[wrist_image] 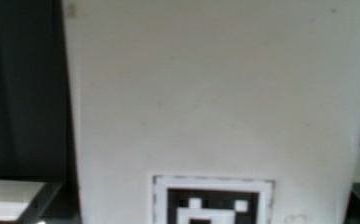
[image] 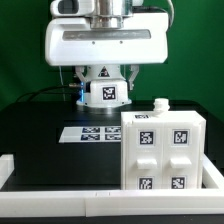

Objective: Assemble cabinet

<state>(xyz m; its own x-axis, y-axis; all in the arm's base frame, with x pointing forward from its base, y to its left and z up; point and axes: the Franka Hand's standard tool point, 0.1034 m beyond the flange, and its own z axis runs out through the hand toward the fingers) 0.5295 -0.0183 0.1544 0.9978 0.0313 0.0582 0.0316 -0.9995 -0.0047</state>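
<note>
The cabinet (image: 160,150), a large white box with several black-and-white tags on its front and top, stands on the black table at the exterior view's right, against the front border. A small white knob (image: 157,104) sticks up from its top. My gripper (image: 105,84) hangs behind and to the exterior view's left of it, shut on a white tagged panel (image: 105,94) held above the table. In the wrist view this panel (wrist_image: 203,100) fills most of the picture, with its tag (wrist_image: 212,203) at the edge. My fingers are hidden there.
The marker board (image: 88,133) lies flat on the table below the gripper, left of the cabinet. The white raised border (image: 60,195) runs along the table's front and left edges. The robot's white base (image: 105,42) stands at the back.
</note>
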